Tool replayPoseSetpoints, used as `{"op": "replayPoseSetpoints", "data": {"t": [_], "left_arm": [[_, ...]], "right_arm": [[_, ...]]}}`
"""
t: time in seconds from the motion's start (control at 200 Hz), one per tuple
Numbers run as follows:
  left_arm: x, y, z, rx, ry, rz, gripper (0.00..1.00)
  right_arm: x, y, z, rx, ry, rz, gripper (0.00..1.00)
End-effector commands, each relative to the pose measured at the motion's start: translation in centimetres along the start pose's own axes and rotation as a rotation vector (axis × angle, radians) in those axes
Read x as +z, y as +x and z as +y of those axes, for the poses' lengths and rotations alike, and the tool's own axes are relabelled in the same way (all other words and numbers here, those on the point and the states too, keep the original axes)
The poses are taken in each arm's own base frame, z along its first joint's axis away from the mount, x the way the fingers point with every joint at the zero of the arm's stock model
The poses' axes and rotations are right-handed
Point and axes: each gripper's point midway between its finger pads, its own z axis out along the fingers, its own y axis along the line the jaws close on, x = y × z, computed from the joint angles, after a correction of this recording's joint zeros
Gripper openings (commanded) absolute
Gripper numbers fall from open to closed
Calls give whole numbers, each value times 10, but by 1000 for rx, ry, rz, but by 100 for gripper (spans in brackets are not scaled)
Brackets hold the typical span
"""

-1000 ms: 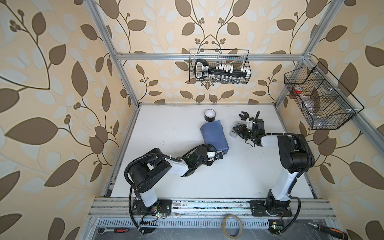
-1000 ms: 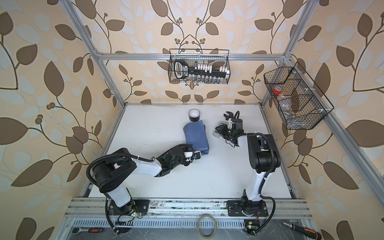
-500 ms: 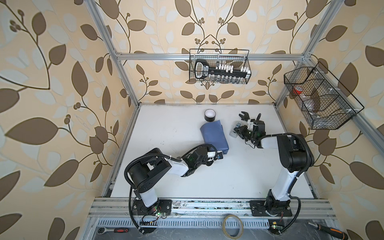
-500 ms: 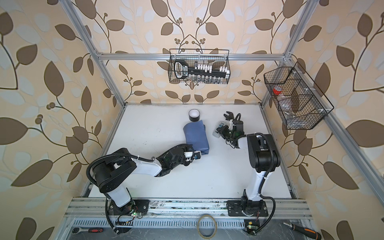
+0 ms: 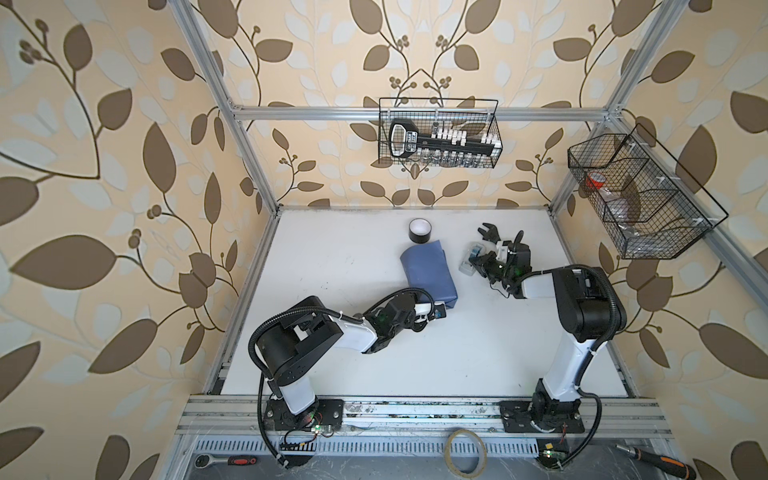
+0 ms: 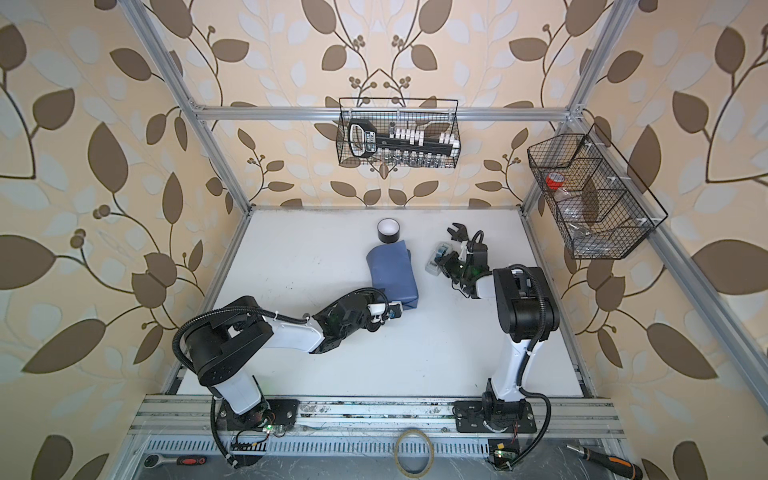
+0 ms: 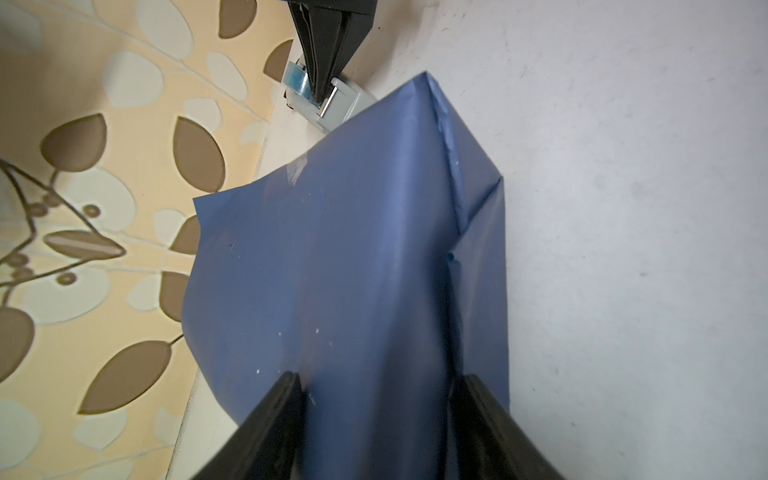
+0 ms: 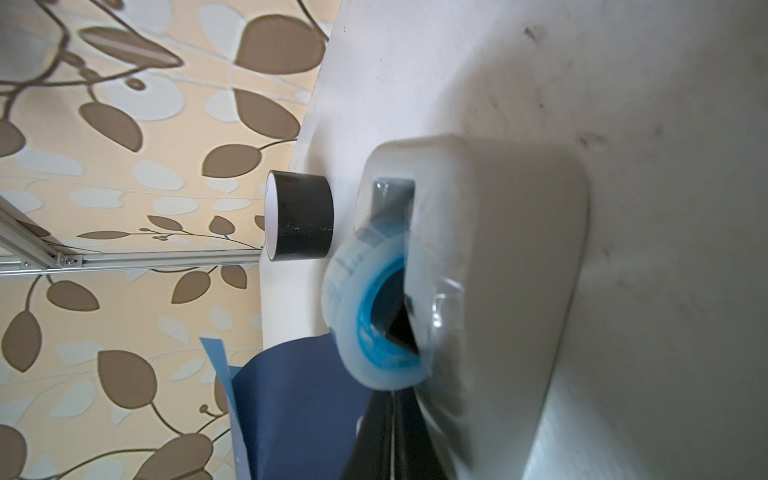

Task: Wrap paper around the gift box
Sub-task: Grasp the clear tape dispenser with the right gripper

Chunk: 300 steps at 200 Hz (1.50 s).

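The paper (image 5: 428,270) (image 6: 392,272), slate blue side out, lies folded into a parcel mid-table; the gift box is hidden inside it. My left gripper (image 5: 440,309) (image 7: 376,382) is shut on the parcel's near end, one finger pressing each side. A light blue edge of the paper (image 8: 216,365) sticks up at its far end. My right gripper (image 5: 478,262) (image 8: 392,399) is shut, its fingers pressed together against the clear tape roll (image 8: 374,316) in a grey tape dispenser (image 5: 468,262) (image 7: 340,104). Whether tape is pinched between them does not show.
A black tape roll (image 5: 419,230) (image 8: 301,216) stands just behind the parcel. A small black claw-shaped object (image 5: 488,232) lies behind the dispenser. Wire baskets hang on the back wall (image 5: 440,133) and on the right wall (image 5: 640,199).
My right gripper has closed its jaws at the tape dispenser, staying in nearly the same place. The left gripper and the parcel have not moved.
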Motion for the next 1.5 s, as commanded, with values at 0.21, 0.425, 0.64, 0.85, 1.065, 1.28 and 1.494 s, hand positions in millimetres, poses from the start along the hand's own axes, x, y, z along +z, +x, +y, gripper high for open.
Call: {"op": "replayPoseSetpoints", "data": {"t": [0.21, 0.425, 0.64, 0.85, 1.065, 1.28, 1.494], "left_arm": [[-2, 52, -39, 76, 136, 187, 60], [-3, 52, -38, 76, 134, 189, 60], [-3, 52, -38, 76, 133, 188, 60], [-2, 52, -38, 74, 134, 189, 60], [-2, 52, -38, 73, 134, 190, 60], [-2, 52, -38, 74, 132, 191, 60], [-2, 52, -37, 73, 131, 190, 60]], "right_arm": [[0, 25, 1, 72, -35, 95, 0], [-7, 19, 20, 86, -94, 79, 0], [-14, 17, 34, 91, -136, 72, 0], [-20, 19, 39, 87, -153, 71, 0], [-23, 26, 42, 77, -160, 84, 0], [-24, 30, 42, 75, -166, 90, 0], [-26, 32, 47, 68, -174, 92, 0]]}}
